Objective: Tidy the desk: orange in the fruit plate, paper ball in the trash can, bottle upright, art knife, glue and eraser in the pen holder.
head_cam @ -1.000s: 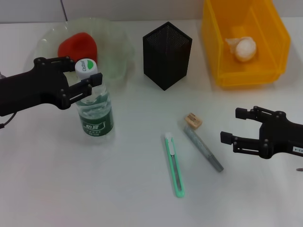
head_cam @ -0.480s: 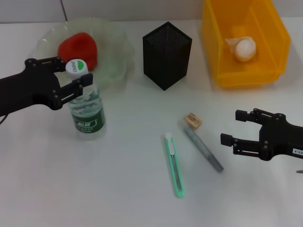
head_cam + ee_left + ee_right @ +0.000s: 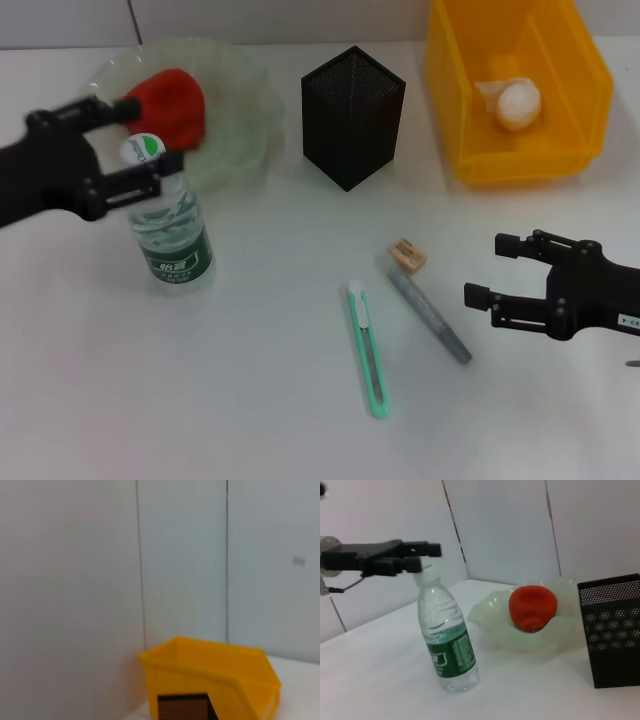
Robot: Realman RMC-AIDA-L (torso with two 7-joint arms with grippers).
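**Bottle stands under the left gripper; small items lie loose in the middle of the desk**

Nearest to the robot lies the green art knife (image 3: pixel 367 349), flat on the white desk (image 3: pixel 250 400), with open surface all around its near end. Just to the right of it is the grey glue stick (image 3: pixel 430 317), lying diagonally, and at its far end the small tan eraser (image 3: pixel 407 254) sits close to it; I cannot tell if they touch. To the right of these, apart from them, the right gripper (image 3: pixel 508 271) hovers over the desk with its fingers spread wide and nothing between them. The desk between it and the glue stick is free.

On the left side the bottle (image 3: pixel 168 228) stands upright on the desk, tilted slightly. The left gripper (image 3: pixel 128 140) is at its white cap; the fingers are open at the top of the cap. In the right wrist view the bottle (image 3: pixel 447 641) stands on its own base with the dark fingers over its top.

Farther back, just behind the bottle, is the pale fruit plate (image 3: pixel 240 110) with the orange (image 3: pixel 168 104) inside it. The black mesh pen holder (image 3: pixel 352 115) stands in the middle, well apart from both neighbours. At the far right the yellow trash can (image 3: pixel 572 110) holds the paper ball (image 3: pixel 512 102).
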